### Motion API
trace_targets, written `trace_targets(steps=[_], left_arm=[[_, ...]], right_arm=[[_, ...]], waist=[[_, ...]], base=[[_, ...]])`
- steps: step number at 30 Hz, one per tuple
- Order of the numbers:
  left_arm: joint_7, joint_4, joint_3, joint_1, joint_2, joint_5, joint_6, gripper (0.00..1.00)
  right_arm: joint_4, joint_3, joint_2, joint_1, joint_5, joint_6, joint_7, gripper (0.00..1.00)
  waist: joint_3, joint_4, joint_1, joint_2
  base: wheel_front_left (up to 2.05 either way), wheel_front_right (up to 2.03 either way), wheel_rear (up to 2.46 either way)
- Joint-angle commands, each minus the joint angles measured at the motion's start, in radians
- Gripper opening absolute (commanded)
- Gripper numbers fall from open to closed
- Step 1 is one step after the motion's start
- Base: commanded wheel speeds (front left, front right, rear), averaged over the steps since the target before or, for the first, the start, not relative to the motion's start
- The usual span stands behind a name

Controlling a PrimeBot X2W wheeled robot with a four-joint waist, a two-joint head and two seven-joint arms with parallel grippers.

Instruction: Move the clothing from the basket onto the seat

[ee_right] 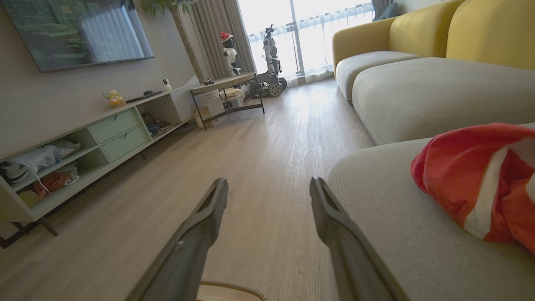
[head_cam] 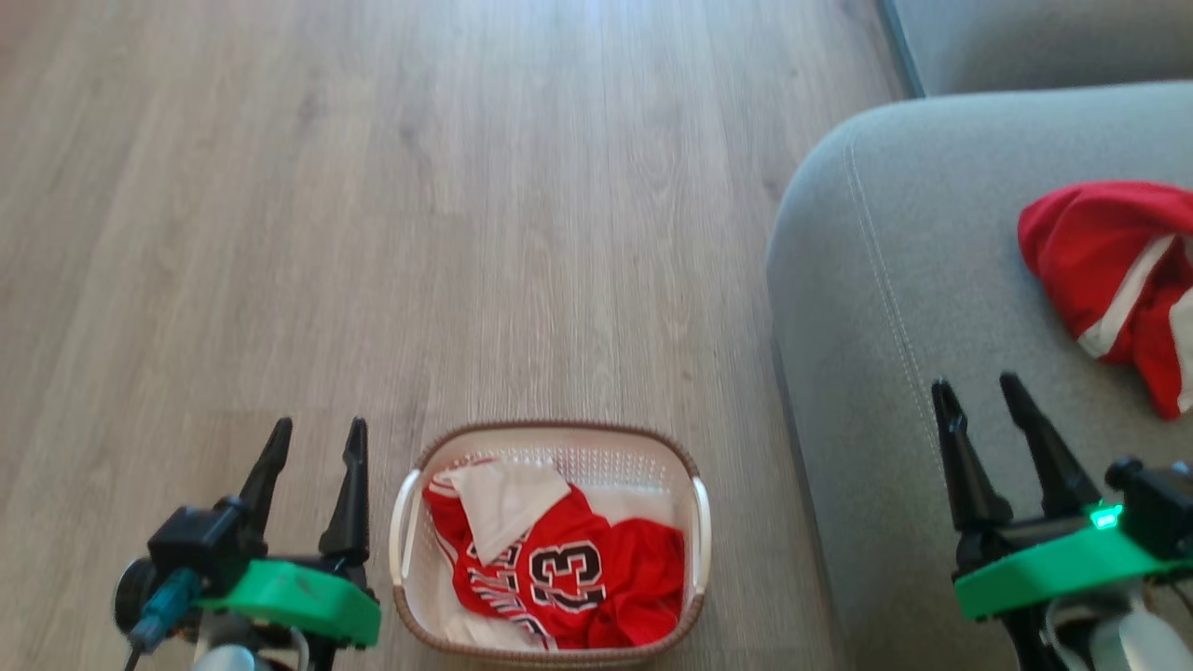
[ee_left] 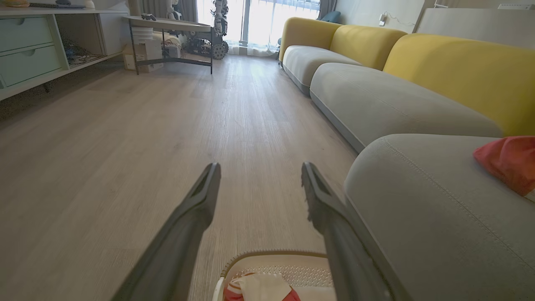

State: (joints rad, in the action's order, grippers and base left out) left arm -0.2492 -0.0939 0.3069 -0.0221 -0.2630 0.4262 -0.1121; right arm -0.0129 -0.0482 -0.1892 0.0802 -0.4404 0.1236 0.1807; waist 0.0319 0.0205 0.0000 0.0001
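Left hand (head_cam: 317,433) and right hand (head_cam: 977,389) gape empty.

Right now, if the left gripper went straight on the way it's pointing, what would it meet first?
Nothing close, it seems. The open left gripper points over bare wooden floor, with the laundry basket and grey sofa seat off to its right. Floor likely comes first; depth is unclear.

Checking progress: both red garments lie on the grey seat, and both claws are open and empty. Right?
No: only one red garment lies on the seat; the number 23 jersey is in the basket, as the head view shows. The left claw and right claw are open and empty.
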Motion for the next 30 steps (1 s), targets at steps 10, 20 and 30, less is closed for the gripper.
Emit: trace_targets(steps=[10,20,30], left_arm=[[-0.013,-0.03,-0.022,0.189,0.013,-0.016,0.05,1.0],[-0.006,-0.174,0.03,0.341,0.038,-0.025,0.11,1.0],[0.019,-0.381,0.081,0.458,0.069,-0.024,0.167,1.0]], right_arm=[[-0.049,-0.022,0.001,-0.134,0.017,0.007,0.023,1.0],[-0.059,-0.019,-0.001,-0.216,0.03,0.007,0.042,1.0],[-0.075,-0.014,0.019,-0.285,0.041,0.007,0.058,1.0]], waist=[[0.156,-0.047,0.0,-0.0001],[0.303,-0.087,0.0,-0.0001],[0.419,-0.114,0.0,-0.0001]], base=[[0.0,0.0,0.0],[0.0,0.0,0.0],[0.0,0.0,0.0]])
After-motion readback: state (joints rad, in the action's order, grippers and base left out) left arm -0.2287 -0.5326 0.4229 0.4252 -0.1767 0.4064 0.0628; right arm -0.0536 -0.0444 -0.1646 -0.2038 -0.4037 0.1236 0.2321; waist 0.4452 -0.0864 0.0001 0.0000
